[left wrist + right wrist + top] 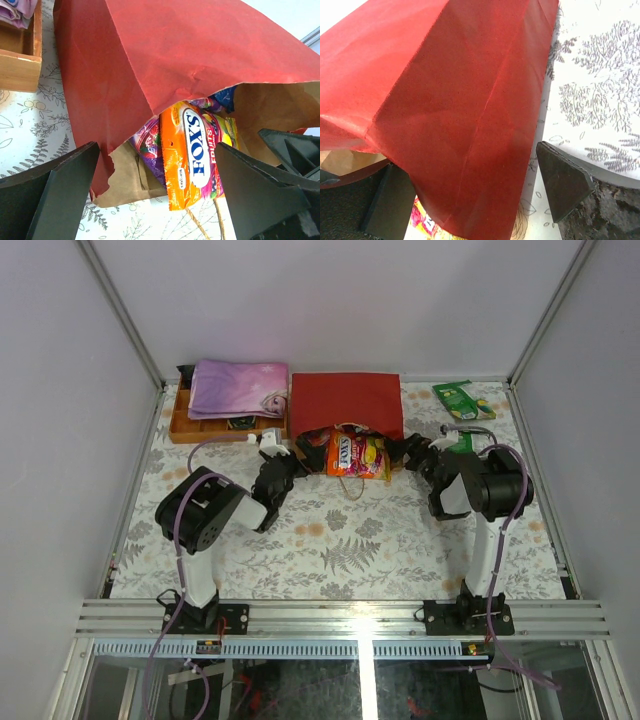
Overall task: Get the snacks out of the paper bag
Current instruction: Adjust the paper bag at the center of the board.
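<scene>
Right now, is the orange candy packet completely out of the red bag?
No, the top of the orange packet lies inside the mouth of the paper bag.

Red paper bag [345, 400], orange candy packet [192, 155]

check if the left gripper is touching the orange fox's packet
Cannot tell. In the left wrist view the open left gripper straddles the orange packet; one finger overlaps its edge in the picture, but neither contact nor a gap shows.
</scene>
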Motion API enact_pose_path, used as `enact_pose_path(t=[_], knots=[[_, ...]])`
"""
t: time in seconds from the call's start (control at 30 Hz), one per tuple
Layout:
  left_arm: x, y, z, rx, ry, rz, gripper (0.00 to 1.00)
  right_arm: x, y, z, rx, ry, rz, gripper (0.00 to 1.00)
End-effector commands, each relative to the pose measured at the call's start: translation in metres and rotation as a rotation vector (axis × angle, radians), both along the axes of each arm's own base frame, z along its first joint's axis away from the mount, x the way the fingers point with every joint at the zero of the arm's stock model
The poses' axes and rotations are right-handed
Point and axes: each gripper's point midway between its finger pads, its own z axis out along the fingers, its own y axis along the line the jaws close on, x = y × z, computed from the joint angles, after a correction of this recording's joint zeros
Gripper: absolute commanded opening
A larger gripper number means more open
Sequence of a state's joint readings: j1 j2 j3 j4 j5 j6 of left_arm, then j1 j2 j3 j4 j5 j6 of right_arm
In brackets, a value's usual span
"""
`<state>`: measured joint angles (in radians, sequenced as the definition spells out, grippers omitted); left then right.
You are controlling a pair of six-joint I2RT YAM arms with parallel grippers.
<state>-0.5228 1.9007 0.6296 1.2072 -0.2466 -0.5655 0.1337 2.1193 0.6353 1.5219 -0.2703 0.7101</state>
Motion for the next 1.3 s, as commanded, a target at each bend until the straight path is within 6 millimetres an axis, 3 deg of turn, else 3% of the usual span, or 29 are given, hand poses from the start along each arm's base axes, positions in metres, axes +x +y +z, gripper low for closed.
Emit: enact_pose_path(t=[0.0, 0.23, 0.37, 0.7, 0.87, 1.07, 1.27], knots=[[0.007, -0.003, 0.024, -0.03, -0.08, 0.003, 1.0, 0.022, -0.002, 0.042, -0.094, -0.13, -0.027, 0.99], [0.007, -0.006, 0.021, -0.021, -0.074, -0.008, 1.0, 0.003, 0.033, 0.031, 0.024, -0.077, 0.074, 0.99], [0.005, -0.003, 0.022, 0.003, -0.074, -0.001, 1.0, -0.003, 0.035, 0.031, 0.023, -0.057, 0.091, 0.99], [-0.015, 0.022, 0.02, 0.059, -0.015, 0.058, 1.0, -0.05, 0.059, 0.027, 0.065, -0.018, 0.148, 0.99], [-0.021, 0.031, 0.013, 0.096, 0.019, 0.082, 1.0, -0.061, 0.072, 0.02, 0.069, 0.0, 0.182, 1.0], [-0.019, 0.034, 0.016, 0.107, 0.02, 0.1, 1.0, -0.063, 0.071, 0.027, 0.073, -0.014, 0.174, 0.99], [-0.022, 0.046, 0.034, 0.119, 0.0, 0.145, 1.0, -0.082, 0.046, 0.048, 0.039, -0.014, 0.071, 0.99]])
